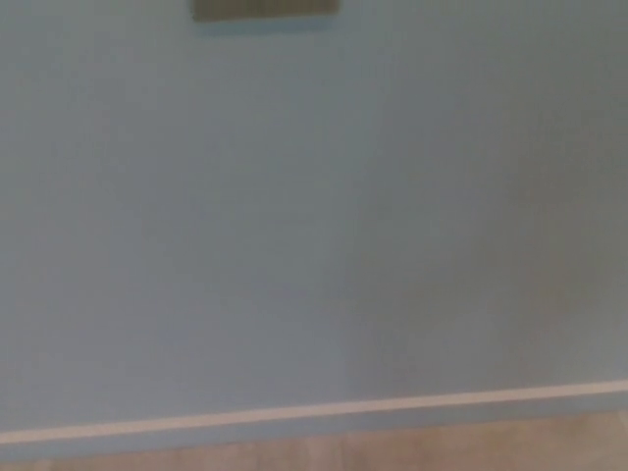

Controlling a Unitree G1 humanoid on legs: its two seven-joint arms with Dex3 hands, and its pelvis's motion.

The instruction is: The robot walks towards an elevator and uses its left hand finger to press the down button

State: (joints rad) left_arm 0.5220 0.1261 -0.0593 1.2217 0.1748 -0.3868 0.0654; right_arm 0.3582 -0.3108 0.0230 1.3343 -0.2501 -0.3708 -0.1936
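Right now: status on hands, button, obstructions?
Both hands out of view. Dark panel at top edge of the wall, too blurred to pick out a button. Nothing between camera and wall.
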